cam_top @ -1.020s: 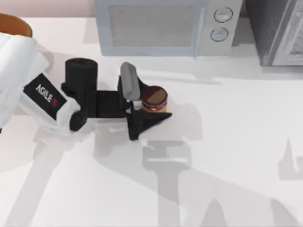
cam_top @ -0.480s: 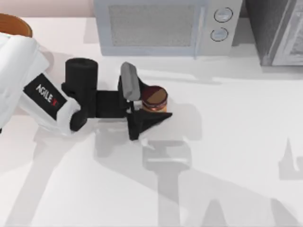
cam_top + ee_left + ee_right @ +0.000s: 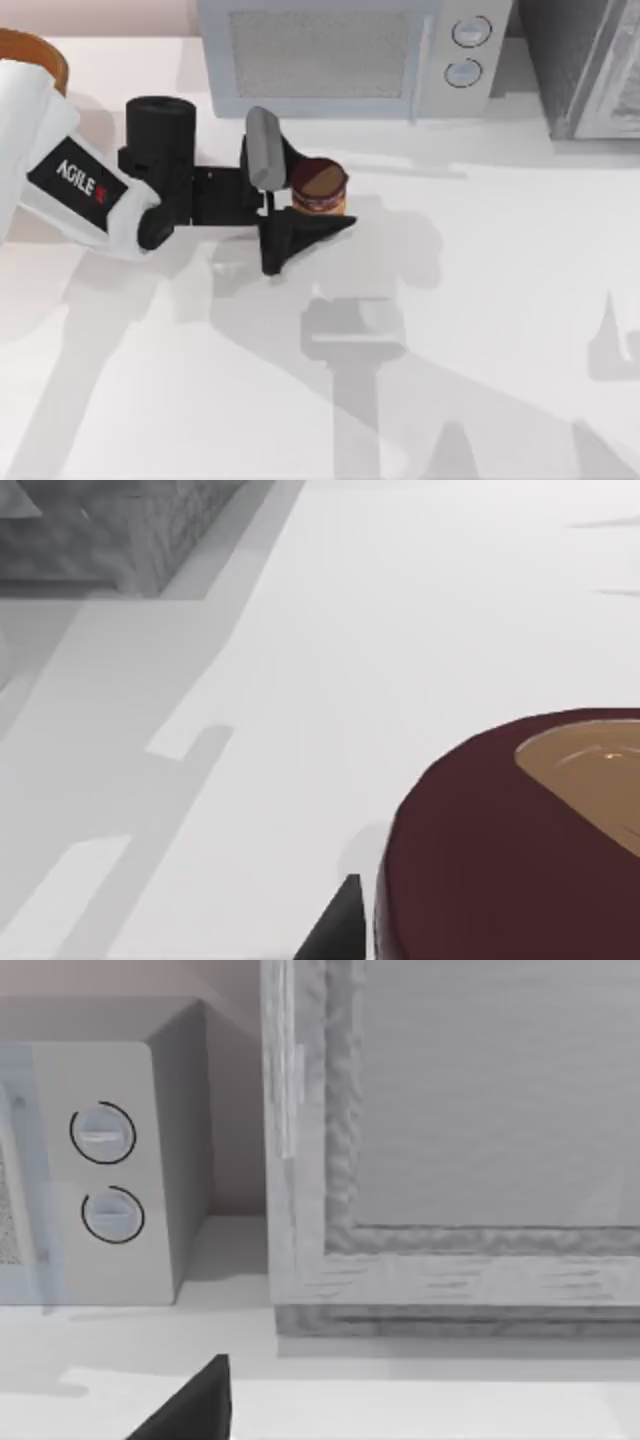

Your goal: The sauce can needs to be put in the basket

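Sauce can (image 3: pixel 319 187), upright, left of centre just above worktop (image 3: pixel 480 300), near microwave (image 3: pixel 345 55); clamped between closed fingers of left gripper (image 3: pixel 300 200). Basket (image 3: pixel 40 55) rim at far left edge.

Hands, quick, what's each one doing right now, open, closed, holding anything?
Left hand: closed on the sauce can, in front of the microwave.
Right hand: cannot be told; its wrist view faces the microwave's dials.
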Robot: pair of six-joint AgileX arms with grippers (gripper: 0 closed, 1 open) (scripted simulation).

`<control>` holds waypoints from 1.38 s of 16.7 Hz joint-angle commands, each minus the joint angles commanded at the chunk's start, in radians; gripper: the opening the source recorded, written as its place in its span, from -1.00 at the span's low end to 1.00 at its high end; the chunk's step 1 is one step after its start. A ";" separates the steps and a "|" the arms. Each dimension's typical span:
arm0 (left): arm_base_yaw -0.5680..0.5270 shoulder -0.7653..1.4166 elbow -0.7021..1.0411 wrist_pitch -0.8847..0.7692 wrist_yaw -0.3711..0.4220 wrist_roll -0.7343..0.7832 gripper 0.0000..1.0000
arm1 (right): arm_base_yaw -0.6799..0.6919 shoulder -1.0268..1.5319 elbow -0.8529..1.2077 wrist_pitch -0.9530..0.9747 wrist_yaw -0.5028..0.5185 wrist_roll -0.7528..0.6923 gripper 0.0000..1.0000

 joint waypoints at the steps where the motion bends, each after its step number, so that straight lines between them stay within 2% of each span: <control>1: 0.017 -0.022 0.024 -0.053 0.019 0.027 -1.00 | 0.000 0.000 0.000 0.000 0.000 0.000 1.00; 7: 0.213 -0.174 0.219 -0.543 0.142 0.214 -1.00 | 0.000 0.000 0.000 0.000 0.000 0.000 1.00; 14: 0.595 -0.264 0.471 -1.064 0.201 0.373 -1.00 | 0.000 0.000 0.000 0.000 0.000 0.000 1.00; 19: 0.830 -0.272 0.594 -1.285 0.188 0.415 -1.00 | 0.000 0.000 0.000 0.000 0.000 0.000 1.00; 23: 0.893 -0.269 0.623 -1.335 0.179 0.420 -1.00 | 0.000 0.000 0.000 0.000 0.000 0.000 1.00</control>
